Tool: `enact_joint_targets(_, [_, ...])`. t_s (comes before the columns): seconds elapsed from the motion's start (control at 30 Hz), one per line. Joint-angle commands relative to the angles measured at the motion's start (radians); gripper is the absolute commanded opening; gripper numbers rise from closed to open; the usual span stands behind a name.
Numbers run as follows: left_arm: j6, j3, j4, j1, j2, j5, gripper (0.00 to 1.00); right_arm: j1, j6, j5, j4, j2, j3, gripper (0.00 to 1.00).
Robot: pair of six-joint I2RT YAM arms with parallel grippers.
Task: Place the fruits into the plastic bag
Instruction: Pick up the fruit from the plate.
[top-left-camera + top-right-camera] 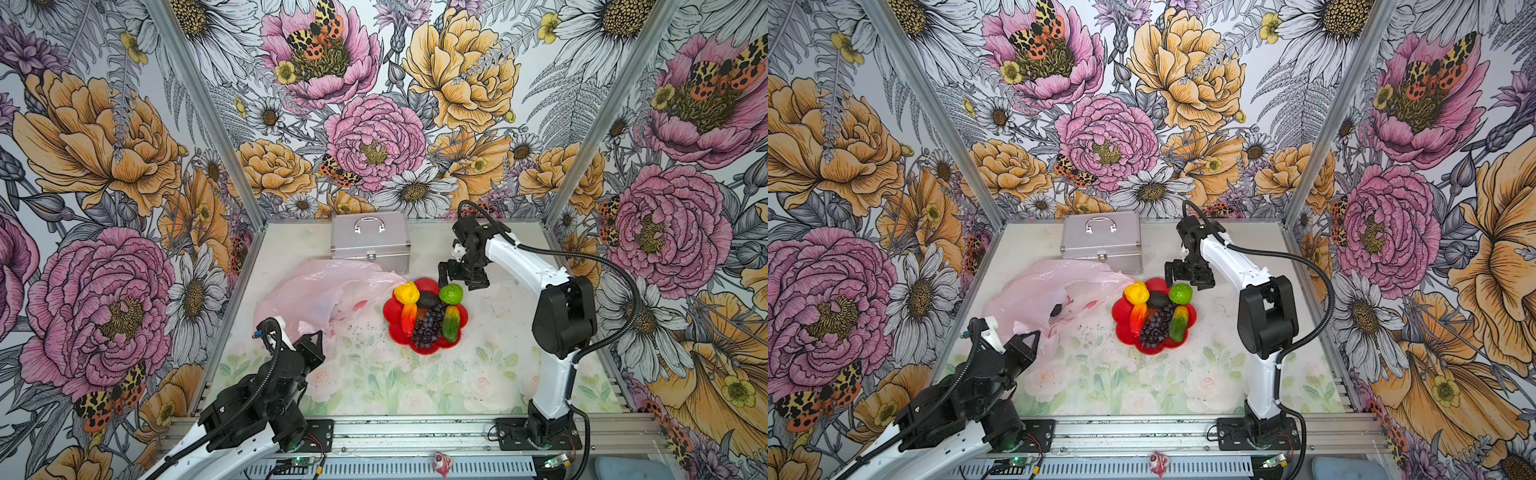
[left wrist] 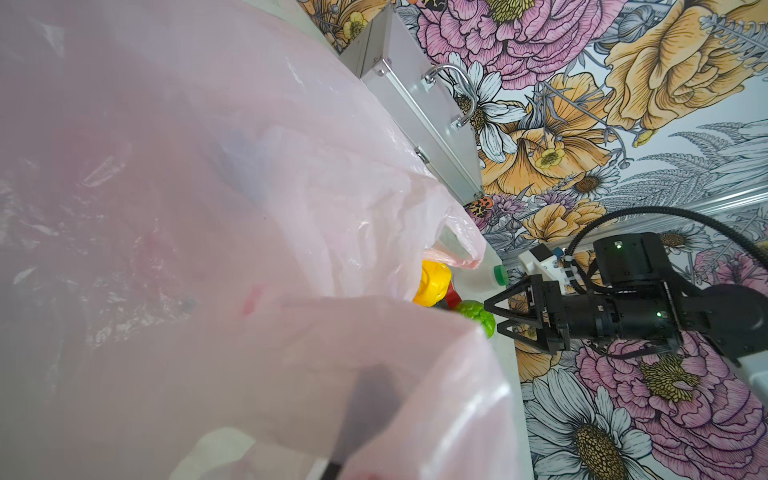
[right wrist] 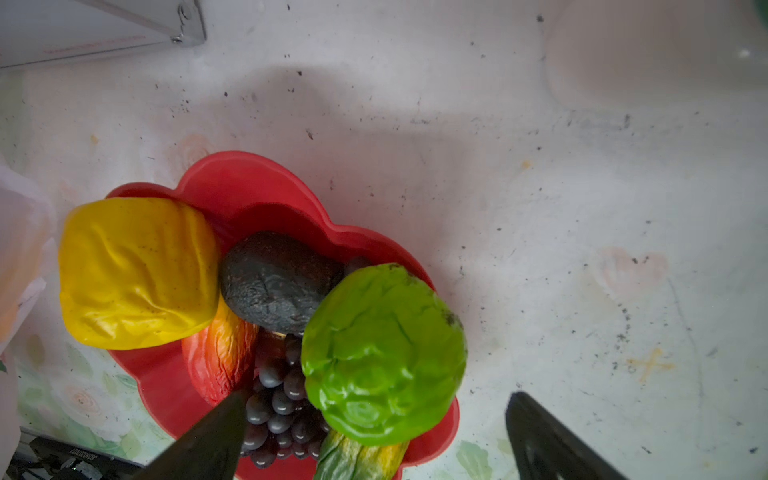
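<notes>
in both top views the left gripper (image 1: 319, 334) is clamping the bag's (image 1: 324, 286) near edge; fruits (image 1: 428, 318) are sitting on the plate (image 1: 390, 311) beside it. right wrist: the right gripper (image 3: 379, 395) is hovering wide open over the green fruit (image 3: 382, 353) at the plate's rim.

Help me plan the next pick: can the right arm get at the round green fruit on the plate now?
Probably yes. The right tool hangs open above the green fruit, which sits on top at the far edge of the red plate, nothing covering it.
</notes>
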Motion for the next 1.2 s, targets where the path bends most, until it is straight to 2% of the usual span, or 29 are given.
enact_joint_targets(0.0, [-0.011,-0.007,0.003,0.009,0.006,-0.026,0.0,-0.013,-0.028,-0.037,0.002,0.023,0.033,0.99])
enact_joint_targets(0.23, [-0.029,-0.015,0.023,0.01,0.027,-0.03,0.0,-0.013,-0.028,-0.062,0.021,0.047,0.008,0.96])
enact_joint_targets(0.8, [-0.036,-0.021,0.03,0.01,0.027,-0.03,0.0,-0.012,0.002,-0.113,0.078,0.048,-0.064,0.79])
enact_joint_targets(1.17, [-0.044,-0.023,0.032,0.009,0.028,-0.029,0.0,-0.011,0.007,-0.125,0.083,0.042,-0.075,0.64])
